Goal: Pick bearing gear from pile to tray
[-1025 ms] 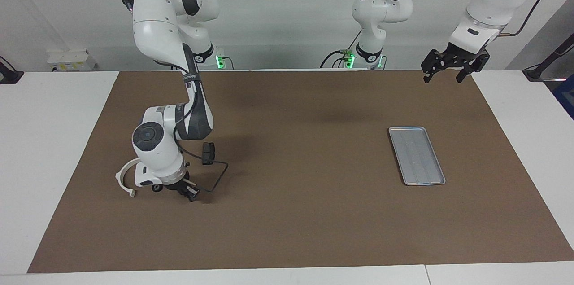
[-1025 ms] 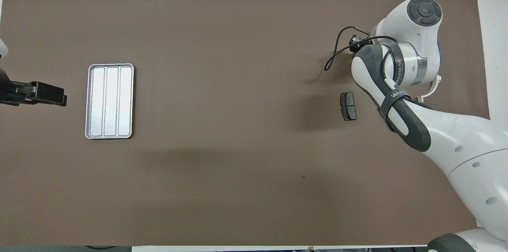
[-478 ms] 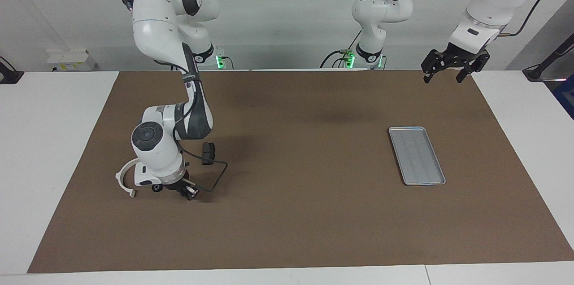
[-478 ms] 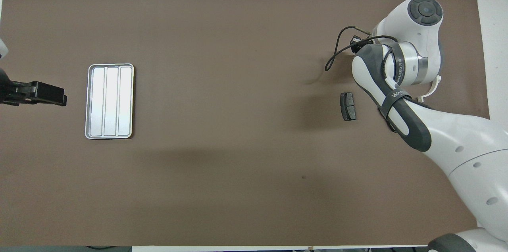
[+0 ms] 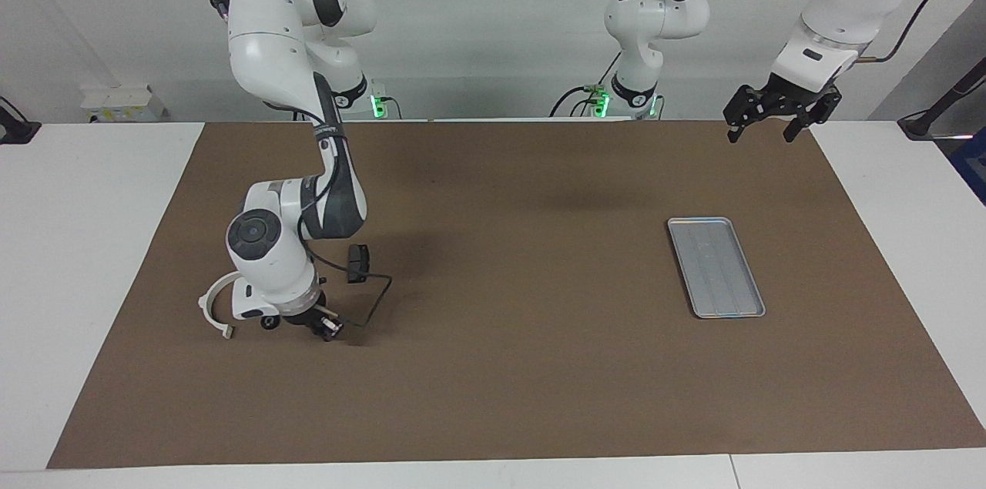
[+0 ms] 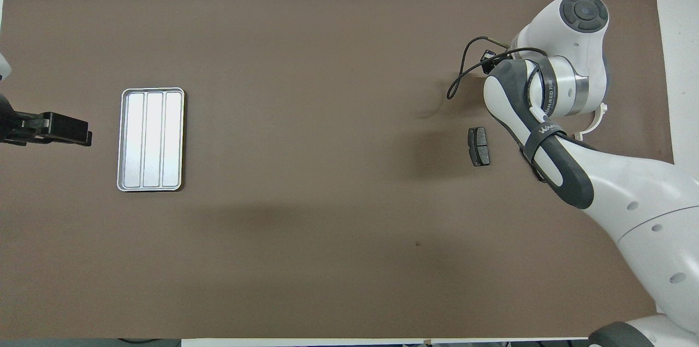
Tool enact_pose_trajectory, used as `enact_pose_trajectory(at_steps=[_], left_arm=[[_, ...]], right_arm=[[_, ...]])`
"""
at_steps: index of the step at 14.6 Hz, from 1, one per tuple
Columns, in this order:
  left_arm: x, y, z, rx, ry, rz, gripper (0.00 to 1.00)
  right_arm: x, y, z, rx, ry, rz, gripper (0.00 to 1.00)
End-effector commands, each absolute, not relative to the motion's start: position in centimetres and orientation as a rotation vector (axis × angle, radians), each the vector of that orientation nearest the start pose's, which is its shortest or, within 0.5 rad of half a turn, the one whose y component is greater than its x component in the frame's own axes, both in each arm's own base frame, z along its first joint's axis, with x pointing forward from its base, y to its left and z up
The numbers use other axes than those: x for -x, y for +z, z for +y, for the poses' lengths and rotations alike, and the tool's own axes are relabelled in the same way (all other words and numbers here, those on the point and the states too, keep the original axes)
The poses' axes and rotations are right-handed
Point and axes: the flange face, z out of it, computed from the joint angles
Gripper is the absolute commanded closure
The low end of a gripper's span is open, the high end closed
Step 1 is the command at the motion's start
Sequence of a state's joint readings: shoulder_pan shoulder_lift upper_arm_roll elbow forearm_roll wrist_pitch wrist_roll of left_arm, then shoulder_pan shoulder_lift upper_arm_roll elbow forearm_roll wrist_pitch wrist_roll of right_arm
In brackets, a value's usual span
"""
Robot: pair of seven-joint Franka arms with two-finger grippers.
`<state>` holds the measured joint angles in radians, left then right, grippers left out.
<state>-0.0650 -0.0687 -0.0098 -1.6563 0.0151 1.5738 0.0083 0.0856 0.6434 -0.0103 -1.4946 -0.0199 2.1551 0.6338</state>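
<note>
Right gripper (image 5: 317,326) reaching low into the pile (image 5: 262,308) at the right arm's end of the surface (image 5: 508,366), beside the white plastic arc (image 5: 213,306); finger state not discernible. Brake pad (image 6: 479,146) lying nearer the robots than that gripper. Tray (image 5: 715,266) sitting well apart from the pile, toward the left arm's end. Left gripper (image 5: 772,122) waiting raised near the tray, fingers spread, gripping nothing.

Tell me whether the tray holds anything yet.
Empty. The tray shows only bare ridged metal in both views.
</note>
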Motion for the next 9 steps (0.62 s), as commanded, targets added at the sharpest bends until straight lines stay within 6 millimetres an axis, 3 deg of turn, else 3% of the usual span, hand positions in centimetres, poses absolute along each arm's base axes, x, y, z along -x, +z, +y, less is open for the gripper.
enact_pose_trajectory(at_steps=[1,6,9], left_arm=[[-52.4,62.3,-3.8,3.125,0.014,0.115,0.0],[-52.4,62.3,-3.8,3.125,0.014,0.115,0.0],[-52.4,62.3,-3.8,3.125,0.014,0.115,0.0]], right_arm=[[-71.4,31.3,5.1,3.06,-0.037,0.776,1.0],[-70.5,35.1,4.9,3.092,-0.013,0.669,1.0],[-69.4,38.6,5.3,3.11,0.021,0.627,1.0]])
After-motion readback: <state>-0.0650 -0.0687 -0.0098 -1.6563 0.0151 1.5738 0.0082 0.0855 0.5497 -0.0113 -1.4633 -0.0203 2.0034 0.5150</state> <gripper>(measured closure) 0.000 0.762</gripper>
